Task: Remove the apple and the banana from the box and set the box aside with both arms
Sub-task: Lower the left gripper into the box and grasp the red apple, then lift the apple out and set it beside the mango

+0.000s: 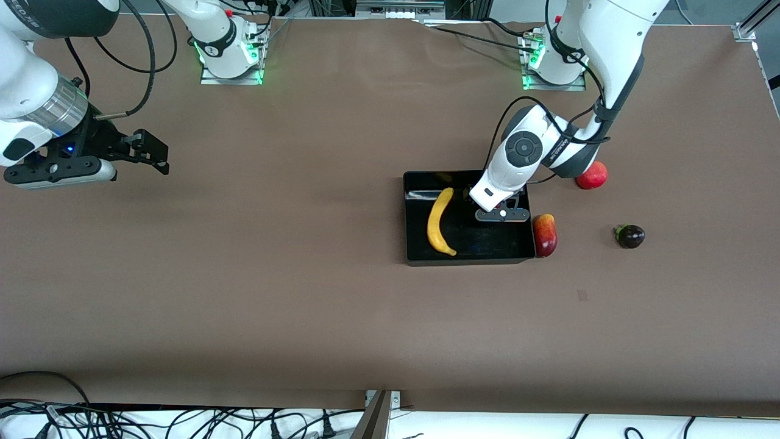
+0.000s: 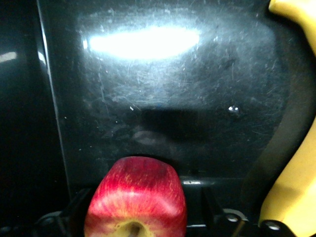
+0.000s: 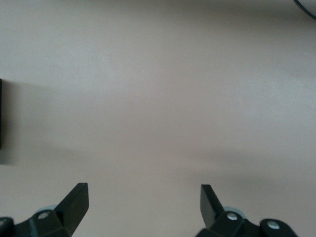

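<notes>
At nine o'clock in the front view we see the right claw (image 1: 149,152) waiting over bare brown worktop (image 1: 274,292), its fingers (image 3: 74,202) spread wide and holding nothing. Right of centre sits the black box (image 1: 414,244) with the banana (image 1: 440,221) lying inside, toward the right arm's end. The left claw (image 1: 501,214) is down in the box, at three o'clock from the banana, open around the red-yellow apple (image 2: 136,197). Against the box's outer wall lies the mango (image 1: 545,235); the pomegranate (image 1: 592,175) sits at one o'clock from it, the dark purple fruit (image 1: 630,236) at three o'clock.
</notes>
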Action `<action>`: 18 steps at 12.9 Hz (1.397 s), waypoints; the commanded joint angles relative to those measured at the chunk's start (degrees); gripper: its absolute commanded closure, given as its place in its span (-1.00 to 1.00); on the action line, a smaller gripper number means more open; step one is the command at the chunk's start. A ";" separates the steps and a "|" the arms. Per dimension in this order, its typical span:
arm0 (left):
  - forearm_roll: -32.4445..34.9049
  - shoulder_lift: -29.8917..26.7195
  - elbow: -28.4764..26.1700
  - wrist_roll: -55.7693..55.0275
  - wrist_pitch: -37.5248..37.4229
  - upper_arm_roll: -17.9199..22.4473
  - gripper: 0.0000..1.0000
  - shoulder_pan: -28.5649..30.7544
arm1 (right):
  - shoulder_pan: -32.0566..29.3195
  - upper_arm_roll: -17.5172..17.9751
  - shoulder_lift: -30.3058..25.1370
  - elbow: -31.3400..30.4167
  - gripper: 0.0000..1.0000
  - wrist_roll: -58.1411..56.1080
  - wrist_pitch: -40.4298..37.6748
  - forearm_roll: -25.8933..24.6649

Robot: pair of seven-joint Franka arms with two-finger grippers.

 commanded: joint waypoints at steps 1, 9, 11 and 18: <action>1.62 -0.68 0.11 -0.40 -0.11 0.09 0.85 0.05 | -0.01 -0.09 -0.20 0.47 -1.00 0.61 -0.65 -0.60; 0.39 -6.29 21.99 14.24 -40.87 0.09 0.88 3.46 | -0.01 -0.09 -0.20 0.47 -1.00 0.61 -0.74 -0.60; 0.39 -8.32 18.94 24.43 -42.82 0.09 0.87 8.11 | -0.01 -0.09 -0.20 0.47 -1.00 0.61 -0.74 -0.60; -1.46 -13.34 -9.96 36.08 -11.87 0.09 0.70 18.59 | -0.01 -0.09 -0.20 0.47 -1.00 0.61 -0.74 -0.59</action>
